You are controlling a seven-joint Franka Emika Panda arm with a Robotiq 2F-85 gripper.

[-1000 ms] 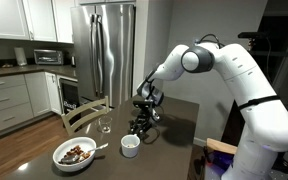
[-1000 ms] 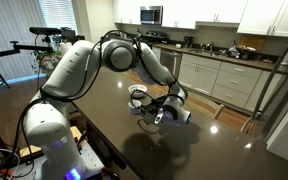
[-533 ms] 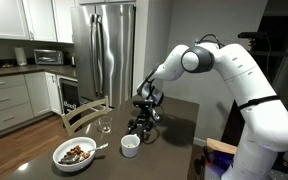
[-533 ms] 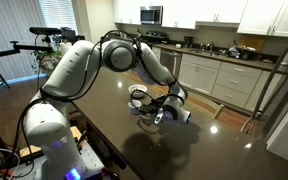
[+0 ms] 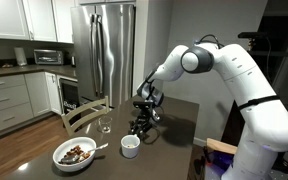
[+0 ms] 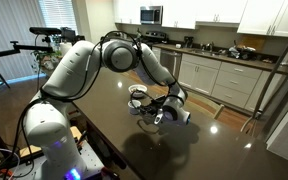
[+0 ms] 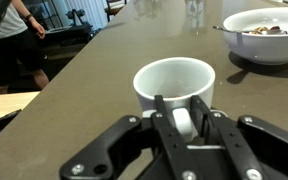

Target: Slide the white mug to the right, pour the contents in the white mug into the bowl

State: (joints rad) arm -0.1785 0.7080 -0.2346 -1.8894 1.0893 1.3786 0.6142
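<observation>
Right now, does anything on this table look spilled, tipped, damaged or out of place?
Nothing stands out. The small white ceramic mug stands upright on the dark table with no spill around it, the wide white bowl of brown food sits level, and the gripper's open fingers straddle the mug's handle.

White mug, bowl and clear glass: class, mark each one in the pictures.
white mug (image 7: 149,102), wrist view, outer wall.
bowl (image 7: 269,52), wrist view, outer wall.
clear glass (image 5: 105,125), an exterior view, its body.

Both exterior views face table (image 5: 179,115) (image 6: 184,140), opposite sides; wrist view close on white mug (image 7: 174,78).
</observation>
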